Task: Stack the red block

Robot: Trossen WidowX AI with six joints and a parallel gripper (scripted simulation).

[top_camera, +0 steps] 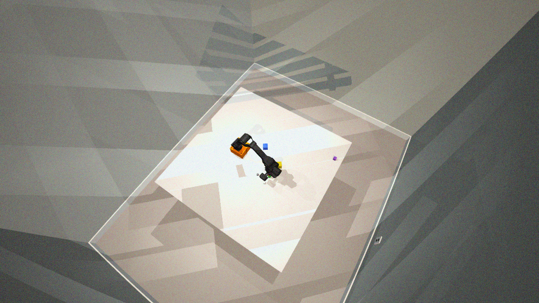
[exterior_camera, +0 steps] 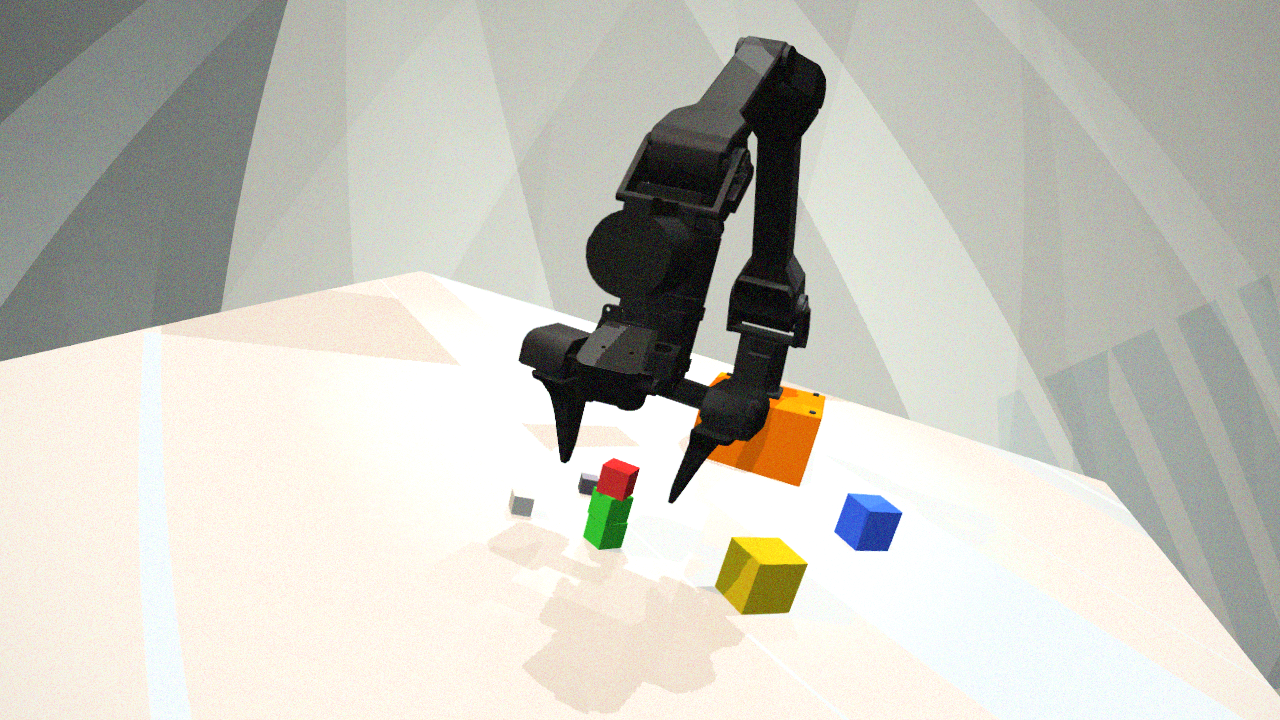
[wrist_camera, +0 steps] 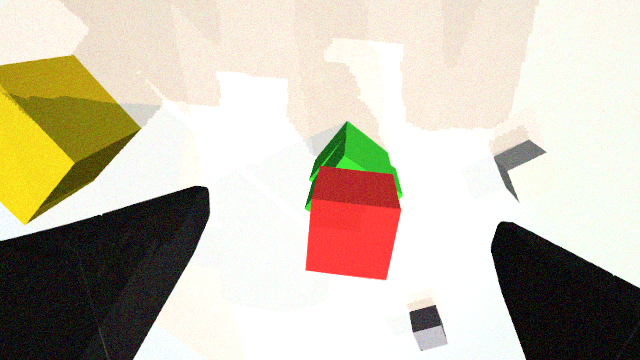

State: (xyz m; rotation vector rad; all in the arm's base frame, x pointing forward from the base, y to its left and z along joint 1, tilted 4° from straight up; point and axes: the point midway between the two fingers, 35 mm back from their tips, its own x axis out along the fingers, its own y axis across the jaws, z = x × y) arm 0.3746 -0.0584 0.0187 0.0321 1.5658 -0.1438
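Red block [exterior_camera: 618, 478] sits on top of the green tower [exterior_camera: 607, 519], touching it and free of any grip; in the wrist view its faces are turned slightly against those of the green cubes below, and the stack stands upright on the tabletop [exterior_camera: 295, 537]. Just behind the stack on its left lies a small dark grey cube [exterior_camera: 587, 483], and a little farther left a small light grey cube [exterior_camera: 520, 504], both apart from the tower. To the right and nearer sits a large yellow cube [exterior_camera: 760, 574], flat on one face, and beyond it on the right a blue cube [exterior_camera: 867, 521]. The orange base [exterior_camera: 776, 437] of the arm stands behind the stack on the right, and a tiny purple cube [top_camera: 334, 158] lies well apart near the tabletop's far right edge in the top view. Nothing stands between the tower and the fingers. The pincer [exterior_camera: 617, 465] hangs above the stack, spread almost to its full width and holding nothing. Its two pointed fingers [exterior_camera: 564, 420] flank the red block, one on each side, each clearly apart from it, with their tips at about the height of its top.
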